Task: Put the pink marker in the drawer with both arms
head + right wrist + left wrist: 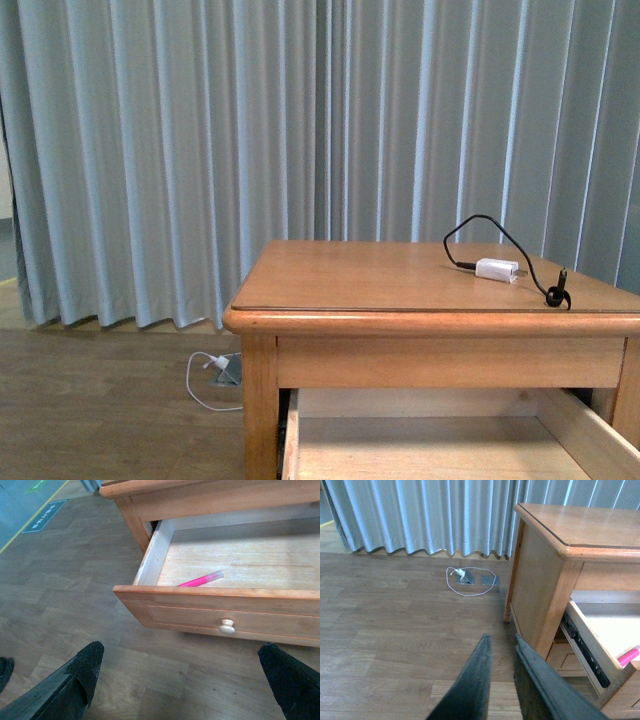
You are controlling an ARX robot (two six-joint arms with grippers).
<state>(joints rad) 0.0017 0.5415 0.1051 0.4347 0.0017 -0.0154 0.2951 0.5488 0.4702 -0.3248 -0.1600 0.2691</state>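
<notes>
- Right gripper [180,650]: the fingers are spread really wide, one black tip in the lower left corner of the right wrist view and the other in the lower right. There's nothing between them but bare wood floor [60,580], and they aren't touching anything.
- That arm hangs low in front of the nightstand, wrist camera looking down over the drawer [210,611] front and its round knob [226,626].
- Left gripper [501,639]: the fingers sit close with only a narrow slit of floor showing between them. It's holding nothing and touching nothing.
- It sits out over the floor off the side of the nightstand [540,575], at the bottom middle of the left wrist view.
- Pink marker [201,579]: lying flat on the drawer bottom just behind the front wall, pale cap pointing toward the upper right of the frame. A bit of pink [628,656] also shows at the right edge of the left wrist view.
- The drawer stands pulled out.
- Front view: neither arm shows. A white charger [497,269] with a black cable [556,296] lies on the tabletop at right, with a grey curtain [200,150] behind.
</notes>
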